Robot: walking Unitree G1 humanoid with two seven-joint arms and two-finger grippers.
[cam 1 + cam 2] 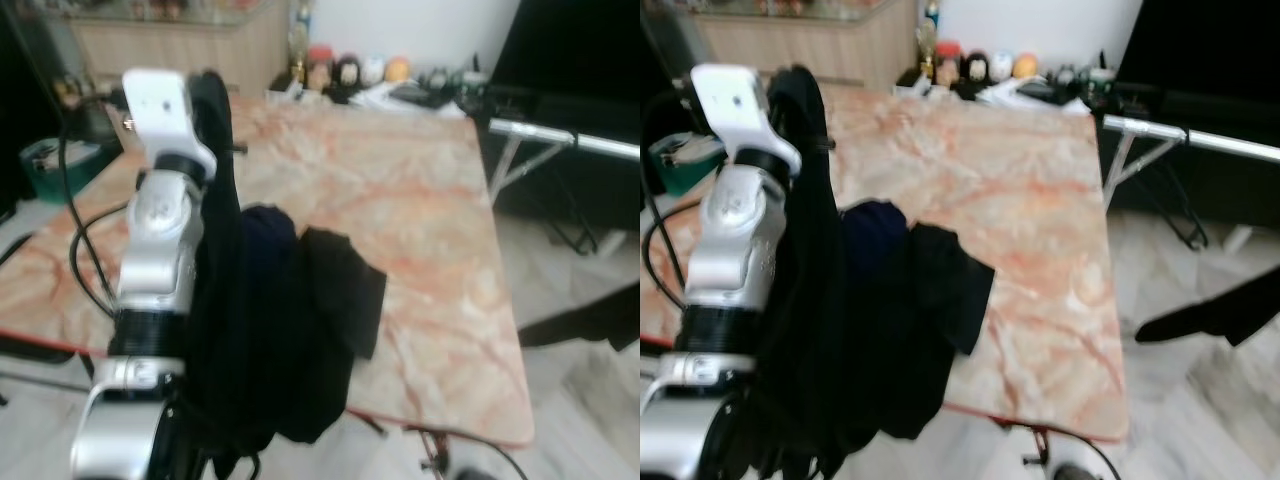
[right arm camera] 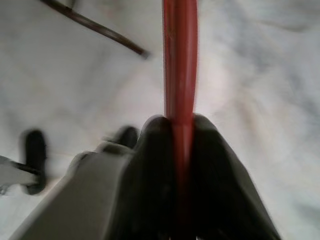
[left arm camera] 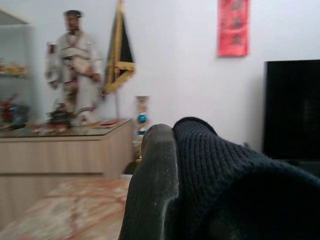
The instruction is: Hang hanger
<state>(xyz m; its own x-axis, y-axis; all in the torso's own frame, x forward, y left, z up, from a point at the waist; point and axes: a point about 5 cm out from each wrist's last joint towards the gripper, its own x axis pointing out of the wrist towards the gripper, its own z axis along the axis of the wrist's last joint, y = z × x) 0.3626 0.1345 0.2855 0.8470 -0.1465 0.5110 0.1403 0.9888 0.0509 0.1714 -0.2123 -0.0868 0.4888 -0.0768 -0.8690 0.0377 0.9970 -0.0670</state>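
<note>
Marble-patterned tabletop (image 1: pixel 400 200) lies before you, with dark clothing (image 1: pixel 280 330) draped over your raised left arm. Your left pincer (image 3: pixel 172 175) is closed on that knit fabric. Your right pincer (image 2: pixel 181 150) clamps a red bar, probably the hanger (image 2: pixel 180 60), above pale floor (image 2: pixel 260 75).

A silver jointed left arm (image 1: pixel 150 290) with a white boxy wrist housing and looping black cables

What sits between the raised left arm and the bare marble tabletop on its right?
Dark clothing hangs draped beside the left arm, covering the marble table's near edge; head views show it.
</note>
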